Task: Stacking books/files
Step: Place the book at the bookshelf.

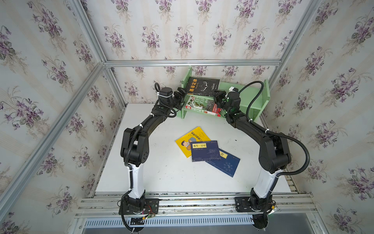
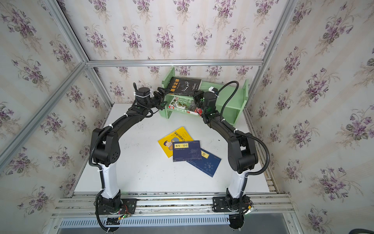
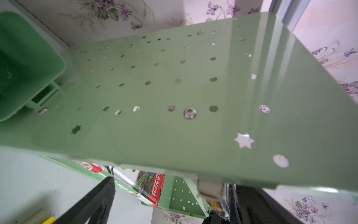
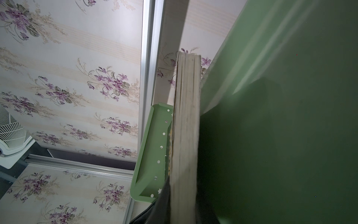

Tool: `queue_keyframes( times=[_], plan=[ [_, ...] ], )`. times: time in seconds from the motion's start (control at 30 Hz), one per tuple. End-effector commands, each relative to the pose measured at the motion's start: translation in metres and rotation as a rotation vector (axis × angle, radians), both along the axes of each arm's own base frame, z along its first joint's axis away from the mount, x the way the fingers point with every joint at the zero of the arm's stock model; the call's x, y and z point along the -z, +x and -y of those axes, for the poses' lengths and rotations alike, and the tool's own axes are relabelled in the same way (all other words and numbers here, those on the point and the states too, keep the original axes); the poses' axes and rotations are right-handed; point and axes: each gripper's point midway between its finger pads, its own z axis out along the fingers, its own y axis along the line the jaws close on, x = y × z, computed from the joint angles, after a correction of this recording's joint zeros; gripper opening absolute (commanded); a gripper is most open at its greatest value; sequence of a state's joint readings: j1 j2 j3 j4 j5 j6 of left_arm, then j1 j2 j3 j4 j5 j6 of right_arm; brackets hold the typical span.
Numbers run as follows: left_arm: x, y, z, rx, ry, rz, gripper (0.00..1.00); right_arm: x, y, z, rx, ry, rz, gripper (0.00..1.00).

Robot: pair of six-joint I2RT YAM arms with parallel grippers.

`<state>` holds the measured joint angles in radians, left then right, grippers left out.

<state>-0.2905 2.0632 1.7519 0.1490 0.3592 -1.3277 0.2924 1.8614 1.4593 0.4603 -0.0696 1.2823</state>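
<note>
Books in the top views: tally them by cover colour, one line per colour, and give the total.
Black: 1, the black book
Green: 1, the green plant-photo book
Yellow: 1, the yellow cartoon book
Navy: 2, the upper navy book and the lower navy book
Total: 5 that show clearly; whether another lies under the green one cannot be told.

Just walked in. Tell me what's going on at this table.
Both arms are reaching to the pale green shelf at the back. The right gripper is shut on the black book at the top tier, while the left gripper stands open at that book's other end. The green plant book lies on the lower tier. The yellow book and two navy books are not shelved yet, lying overlapped on the white table.
</note>
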Motion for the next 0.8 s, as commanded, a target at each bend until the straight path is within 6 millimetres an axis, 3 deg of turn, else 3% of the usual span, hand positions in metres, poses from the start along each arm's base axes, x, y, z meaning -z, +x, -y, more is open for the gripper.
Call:
queue_keyframes(
  times=[0.0, 0.27, 0.77],
  plan=[
    [-0.007, 0.008, -0.002, -0.036, -0.008, 0.027, 1.00, -0.002, -0.001, 0.000, -0.003, -0.019, -0.004, 0.00],
    [-0.004, 0.016, 0.004, -0.030, -0.023, 0.025, 1.00, -0.005, -0.003, 0.016, 0.083, -0.008, 0.033, 0.00],
    [-0.006, 0.026, 0.014, -0.031, -0.054, 0.021, 1.00, 0.004, 0.010, 0.019, 0.091, 0.018, 0.000, 0.00]
  ],
)
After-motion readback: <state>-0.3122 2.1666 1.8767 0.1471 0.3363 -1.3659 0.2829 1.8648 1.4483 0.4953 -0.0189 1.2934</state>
